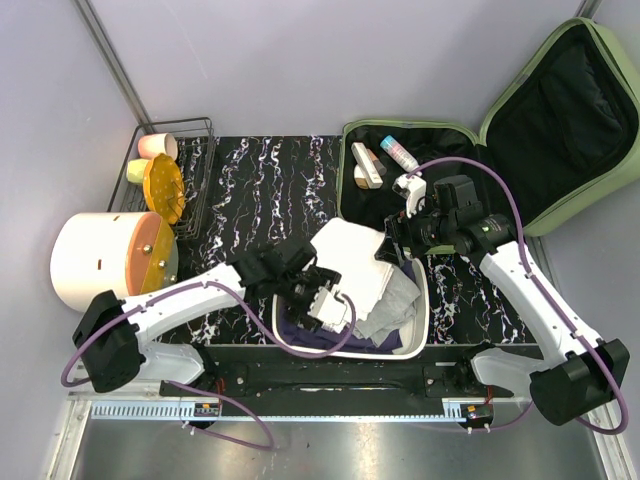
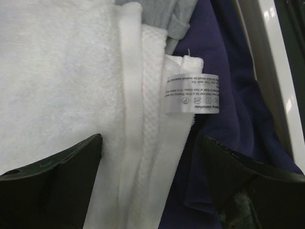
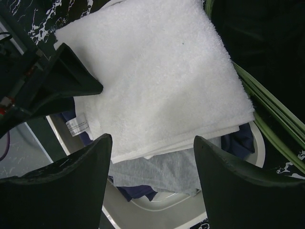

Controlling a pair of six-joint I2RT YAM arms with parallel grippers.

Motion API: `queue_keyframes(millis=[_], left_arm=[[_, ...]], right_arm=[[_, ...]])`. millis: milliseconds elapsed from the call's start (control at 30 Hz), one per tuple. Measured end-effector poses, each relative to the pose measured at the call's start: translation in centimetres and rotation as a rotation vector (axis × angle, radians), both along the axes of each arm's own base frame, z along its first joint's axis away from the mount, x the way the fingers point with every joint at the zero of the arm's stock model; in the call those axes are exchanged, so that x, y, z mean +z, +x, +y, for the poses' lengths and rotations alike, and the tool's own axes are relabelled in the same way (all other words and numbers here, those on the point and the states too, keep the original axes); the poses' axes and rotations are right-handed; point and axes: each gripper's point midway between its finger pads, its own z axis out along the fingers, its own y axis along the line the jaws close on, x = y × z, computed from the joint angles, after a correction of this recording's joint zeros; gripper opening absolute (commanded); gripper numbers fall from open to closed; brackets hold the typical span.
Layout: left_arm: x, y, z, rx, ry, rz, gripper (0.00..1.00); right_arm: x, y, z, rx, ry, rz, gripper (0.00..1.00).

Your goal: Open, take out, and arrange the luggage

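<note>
- The luggage (image 1: 545,130) lies open at about 1 o'clock on the table in the overhead view. Its base is flat on the table, and its lid is thrown back toward 3 o'clock, leaning up against the wall.
- The base opens upward, with the hinge on its 3 o'clock side. The lid's long axis slants from about 7 toward 1 o'clock, and the black lining faces the arms.
- The shell looks soft and probably light. It would likely sag if pinched mid-panel, so the stiffer zipper rim seems the best place to hold it.
- A tube (image 1: 398,152) and a pale bottle (image 1: 366,165) sit in the base at its 12 o'clock end. Both look small, hard and likely slippery, so a grip across the middle would suit them.
- The white bin (image 1: 425,310) at 6 o'clock holds a folded white towel (image 1: 355,265) on top of grey and navy cloth.
- The left gripper (image 2: 147,148) is spread wide across the towel's folded edge by the label, and it grasps nothing.
- The right gripper (image 3: 152,143) hangs above the towel with its jaws well apart and nothing in them.
</note>
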Motion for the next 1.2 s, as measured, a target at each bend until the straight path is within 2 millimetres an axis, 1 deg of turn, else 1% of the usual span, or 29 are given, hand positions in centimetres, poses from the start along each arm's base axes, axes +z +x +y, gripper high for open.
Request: queue_keyframes(millis=[67,133,167,233,267,333,367,467,500,567,633,700,733,833,900,967,1100,1200], left_arm=[[-1.2,-0.3,0.2,-0.035,0.024,-0.037,0.85],[-2.2,-0.4,0.4,-0.059,0.051,-0.072,0.78],[-2.5,-0.4,0.4,-0.064,0.059,-0.084,0.71],[-2.7,0.1,0.2,-0.062,0.067,-0.116,0.64],[-2.7,0.4,0.0,-0.059,0.066,-0.134,0.58],[-2.8,1.0,-0.2,-0.045,0.067,-0.152,0.53],[-2.7,1.1,-0.3,-0.037,0.067,-0.154,0.47],[-2.4,1.3,-0.5,-0.011,0.059,-0.148,0.36],[-2.2,1.4,-0.6,0.001,0.053,-0.144,0.30],[-1.8,1.4,-0.9,0.022,0.042,-0.133,0.26],[-1.7,1.5,-1.0,0.043,0.034,-0.123,0.14],[-1.6,1.5,-1.1,0.058,0.030,-0.113,0.07],[-1.5,1.5,-1.1,0.064,0.028,-0.108,0.00],[-1.3,1.4,-1.2,0.092,0.021,-0.085,0.00],[-0.6,1.3,-1.4,0.121,0.013,-0.061,0.00],[0.9,1.4,-2.0,0.169,-0.014,-0.022,0.00],[5.1,1.1,-4.1,0.236,-0.110,0.034,0.00],[6.5,-0.3,-5.1,0.249,-0.145,0.076,0.00]], right_arm=[[0.0,0.0,0.0,0.000,0.000,0.000,0.78],[0.2,0.0,-0.1,-0.002,0.000,-0.003,0.78],[0.3,0.0,-0.1,-0.004,0.000,-0.008,0.78],[0.6,-0.1,-0.2,-0.005,0.001,-0.016,0.78],[0.7,-0.1,-0.2,-0.005,0.003,-0.021,0.78],[1.0,-0.2,-0.2,-0.004,0.006,-0.032,0.78],[1.2,-0.1,-0.2,-0.003,0.007,-0.038,0.78],[1.5,-0.1,-0.2,0.000,0.008,-0.053,0.78],[1.5,-0.1,-0.2,0.001,0.007,-0.054,0.78],[1.5,-0.1,-0.3,0.003,0.005,-0.059,0.78],[1.5,0.0,-0.3,0.004,0.001,-0.064,0.78],[1.5,0.0,-0.4,0.005,-0.002,-0.069,0.78],[1.5,0.0,-0.4,0.006,-0.004,-0.071,0.78],[1.5,0.1,-0.4,0.008,-0.008,-0.076,0.78],[1.5,0.2,-0.5,0.004,-0.014,-0.081,0.77],[1.4,0.3,-0.6,0.001,-0.019,-0.084,0.77],[1.4,0.3,-0.7,0.001,-0.022,-0.087,0.77],[1.4,0.3,-0.7,0.003,-0.024,-0.089,0.77]])
